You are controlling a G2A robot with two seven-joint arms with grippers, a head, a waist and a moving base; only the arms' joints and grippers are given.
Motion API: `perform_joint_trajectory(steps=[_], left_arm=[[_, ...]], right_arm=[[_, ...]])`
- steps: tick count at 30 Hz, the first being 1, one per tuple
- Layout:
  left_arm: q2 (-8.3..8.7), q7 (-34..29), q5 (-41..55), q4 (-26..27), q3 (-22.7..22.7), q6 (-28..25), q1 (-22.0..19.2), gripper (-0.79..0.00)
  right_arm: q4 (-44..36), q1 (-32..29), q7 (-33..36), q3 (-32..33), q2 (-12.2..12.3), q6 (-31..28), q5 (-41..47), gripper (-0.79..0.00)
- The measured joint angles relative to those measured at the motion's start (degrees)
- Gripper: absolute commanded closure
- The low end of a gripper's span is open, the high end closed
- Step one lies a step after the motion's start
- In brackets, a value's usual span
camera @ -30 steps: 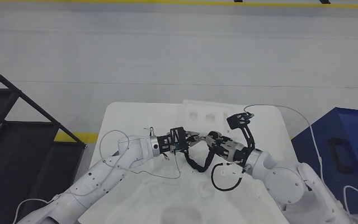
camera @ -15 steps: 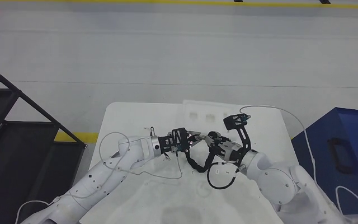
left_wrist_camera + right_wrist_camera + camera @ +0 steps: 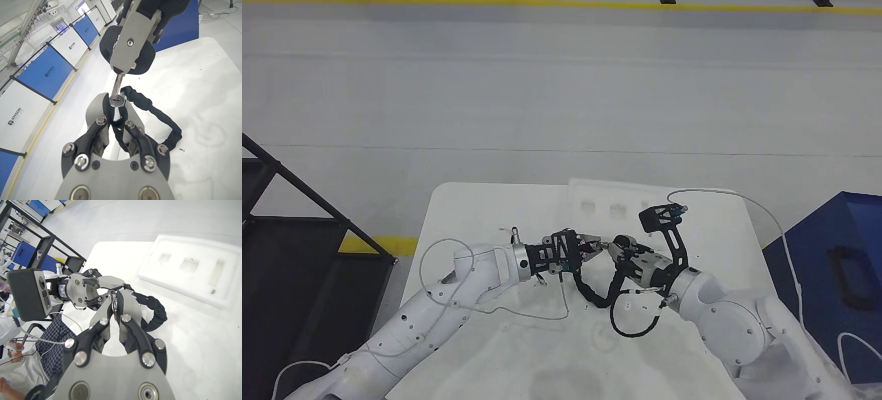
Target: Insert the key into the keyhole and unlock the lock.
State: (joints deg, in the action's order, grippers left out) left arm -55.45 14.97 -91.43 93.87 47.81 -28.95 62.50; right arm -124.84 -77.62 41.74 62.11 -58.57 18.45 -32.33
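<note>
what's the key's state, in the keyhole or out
Not seated: the key tip meets the keyhole, but nearly the whole blade shows bare beyond the right pincer. Whether the tip has entered, cannot tell.

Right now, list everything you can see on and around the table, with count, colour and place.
table: one, white, under both arms
foam tray: one, white, on the table's far side
lock: one, black cable with silver cylinder, held over the table
key: one, silver, tip at the lock's keyhole
bin: one, blue, floor beside the table
rack: one, black, floor, opposite side
left gripper: one, grey and black, shut on the lock
right gripper: one, grey and black, shut on the key
</note>
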Motion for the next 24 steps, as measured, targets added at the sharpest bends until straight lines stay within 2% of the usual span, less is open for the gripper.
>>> perform_joint_trajectory(steps=[24], left_arm=[[-0.27,0.0,-9.7,2.6,2.0,1.5,1.9,0.000]], right_arm=[[0.9,2.3,5.5,0.3,-0.7,1.5,0.1,0.000]])
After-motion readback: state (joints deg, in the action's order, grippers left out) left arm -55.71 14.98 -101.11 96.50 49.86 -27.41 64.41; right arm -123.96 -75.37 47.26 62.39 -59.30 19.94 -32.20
